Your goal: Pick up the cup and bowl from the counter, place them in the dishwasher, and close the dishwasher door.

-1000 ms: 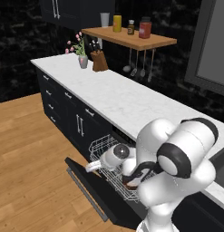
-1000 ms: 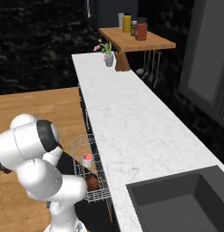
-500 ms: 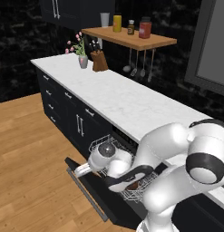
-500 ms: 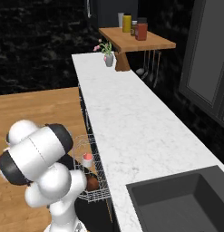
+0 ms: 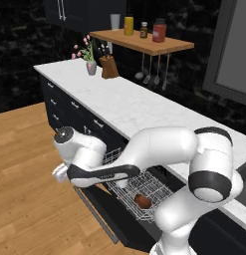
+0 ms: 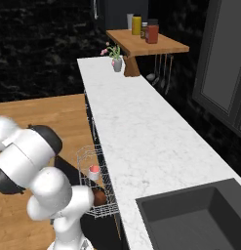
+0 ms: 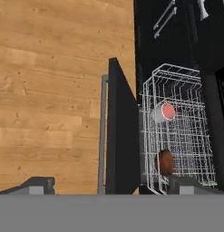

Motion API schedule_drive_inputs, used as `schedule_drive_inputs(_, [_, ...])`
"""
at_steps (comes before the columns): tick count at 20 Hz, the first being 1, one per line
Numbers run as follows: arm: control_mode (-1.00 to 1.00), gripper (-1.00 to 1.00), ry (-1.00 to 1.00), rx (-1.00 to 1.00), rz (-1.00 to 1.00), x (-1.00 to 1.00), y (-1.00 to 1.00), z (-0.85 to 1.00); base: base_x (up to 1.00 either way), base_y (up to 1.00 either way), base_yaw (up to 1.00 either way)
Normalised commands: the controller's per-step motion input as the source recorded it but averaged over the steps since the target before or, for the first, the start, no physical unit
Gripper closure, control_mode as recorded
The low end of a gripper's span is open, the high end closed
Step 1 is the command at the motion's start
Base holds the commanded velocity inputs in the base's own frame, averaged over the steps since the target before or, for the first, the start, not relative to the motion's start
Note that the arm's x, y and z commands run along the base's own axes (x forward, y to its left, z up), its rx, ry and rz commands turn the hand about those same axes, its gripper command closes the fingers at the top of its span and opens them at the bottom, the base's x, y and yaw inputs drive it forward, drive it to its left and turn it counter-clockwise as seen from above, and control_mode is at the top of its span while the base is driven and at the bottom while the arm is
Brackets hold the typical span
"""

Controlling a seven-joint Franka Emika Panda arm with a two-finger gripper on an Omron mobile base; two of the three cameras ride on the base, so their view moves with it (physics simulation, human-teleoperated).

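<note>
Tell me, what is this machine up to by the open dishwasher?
It is loading the dishwasher. The cup and the bowl already sit in the white wire rack. The gripper is open and holds nothing, poised over the lowered dishwasher door, which is not yet closed.

Cup [image 7: 163,112] and bowl [image 7: 164,161] in wire rack [image 7: 186,136], beside half-raised dishwasher door [image 7: 121,136].

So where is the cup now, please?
The cup lies in the white wire rack of the dishwasher, beside the bowl, right of the open dishwasher door in the hand view.
</note>
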Motion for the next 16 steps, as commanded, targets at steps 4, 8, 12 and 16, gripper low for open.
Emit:
schedule_drive_inputs(4, [-1.00, -1.00, -0.02, -0.64, 0.00, -0.23, 0.89, -0.16, 0.00, 0.00, 0.00])
schedule_drive_inputs(8, [-1.00, -1.00, -0.18, -0.60, -0.01, -0.32, 0.71, -0.81, 0.00, 0.00, 0.00])
schedule_drive_inputs(12, [-1.00, -1.00, -0.24, -0.48, -0.01, -0.16, 0.46, -0.92, 0.00, 0.00, 0.00])
schedule_drive_inputs(16, [-1.00, -1.00, -0.29, -0.33, -0.01, 0.00, 0.26, -0.93, 0.00, 0.00, 0.00])
